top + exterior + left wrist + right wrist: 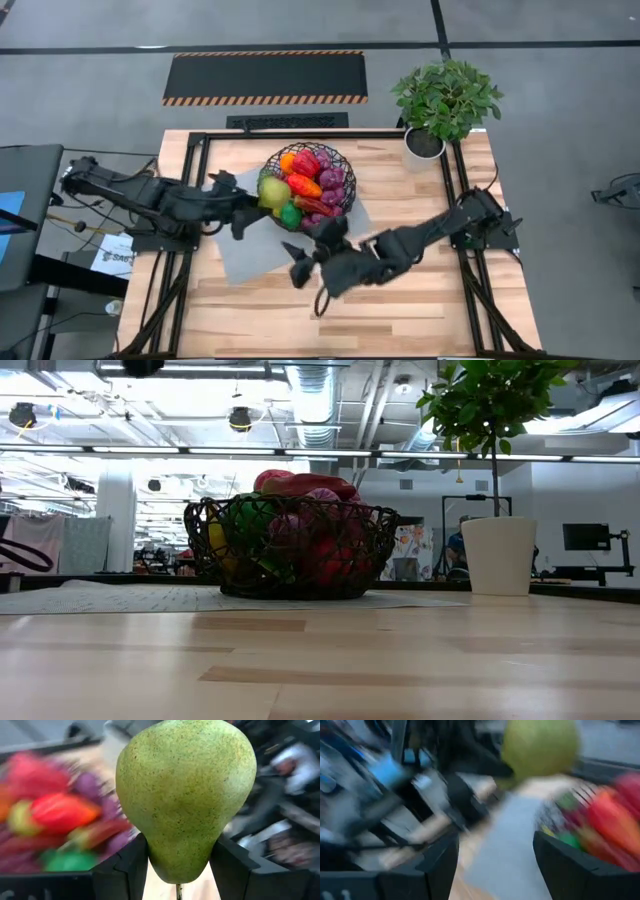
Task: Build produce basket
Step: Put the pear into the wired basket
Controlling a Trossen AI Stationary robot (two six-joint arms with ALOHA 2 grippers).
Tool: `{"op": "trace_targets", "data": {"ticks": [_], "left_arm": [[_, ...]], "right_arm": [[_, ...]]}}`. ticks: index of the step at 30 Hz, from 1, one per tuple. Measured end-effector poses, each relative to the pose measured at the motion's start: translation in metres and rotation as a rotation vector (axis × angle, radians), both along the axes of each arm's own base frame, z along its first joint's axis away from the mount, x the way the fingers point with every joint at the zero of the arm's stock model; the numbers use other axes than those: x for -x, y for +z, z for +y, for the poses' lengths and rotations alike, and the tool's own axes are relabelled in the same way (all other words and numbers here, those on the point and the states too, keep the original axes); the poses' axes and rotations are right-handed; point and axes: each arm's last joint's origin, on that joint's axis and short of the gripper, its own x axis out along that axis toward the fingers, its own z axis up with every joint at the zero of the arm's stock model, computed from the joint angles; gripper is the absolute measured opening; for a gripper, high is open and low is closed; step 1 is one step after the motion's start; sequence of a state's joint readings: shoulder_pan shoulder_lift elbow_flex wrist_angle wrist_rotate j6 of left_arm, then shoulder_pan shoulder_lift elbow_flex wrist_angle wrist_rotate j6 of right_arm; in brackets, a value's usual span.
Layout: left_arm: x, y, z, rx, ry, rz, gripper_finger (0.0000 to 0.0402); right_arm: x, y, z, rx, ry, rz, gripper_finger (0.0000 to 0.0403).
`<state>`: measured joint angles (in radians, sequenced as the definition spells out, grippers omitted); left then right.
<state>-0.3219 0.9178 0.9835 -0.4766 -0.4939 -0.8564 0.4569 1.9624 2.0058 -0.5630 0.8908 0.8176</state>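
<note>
Over table (420, 300), pear (185, 795) in left gripper (177, 865)

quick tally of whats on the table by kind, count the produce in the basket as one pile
wire basket: 1
pile of produce in the basket: 1
green pear held in the left gripper at the basket's edge: 1
potted plant: 1
grey mat under the basket: 1
total: 5
</note>
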Motion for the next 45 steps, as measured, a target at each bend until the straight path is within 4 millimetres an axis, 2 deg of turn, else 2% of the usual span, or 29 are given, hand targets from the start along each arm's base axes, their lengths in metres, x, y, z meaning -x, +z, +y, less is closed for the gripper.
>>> {"op": "trace_targets", "data": {"ticks": [4,7,16,33,37,45], "left_arm": [[0.005,0.015,-0.011,-0.030,-0.076,-0.135,0.0162],[0.007,0.020,-0.018,-0.054,-0.117,-0.172,0.0162],[0.009,0.039,-0.031,-0.062,-0.088,-0.360,0.0162],[-0.011,0.037,-0.042,-0.042,-0.099,-0.408,0.0162],[-0.011,0.038,-0.042,-0.035,-0.104,-0.414,0.0162],[-0.011,0.038,-0.041,-0.042,-0.077,-0.410,0.0163]], "right_arm": [[-0.013,0.019,-0.014,0.029,0.072,-0.113,0.0278],[-0.018,0.025,-0.020,0.037,0.087,-0.161,0.0278],[-0.025,0.025,-0.029,0.083,0.082,-0.164,0.0278],[-0.033,0.030,-0.045,0.142,0.106,-0.188,0.0275],[-0.033,0.031,-0.045,0.157,0.107,-0.193,0.0247],[-0.033,0.032,-0.045,0.152,0.079,-0.203,0.0127]]}}
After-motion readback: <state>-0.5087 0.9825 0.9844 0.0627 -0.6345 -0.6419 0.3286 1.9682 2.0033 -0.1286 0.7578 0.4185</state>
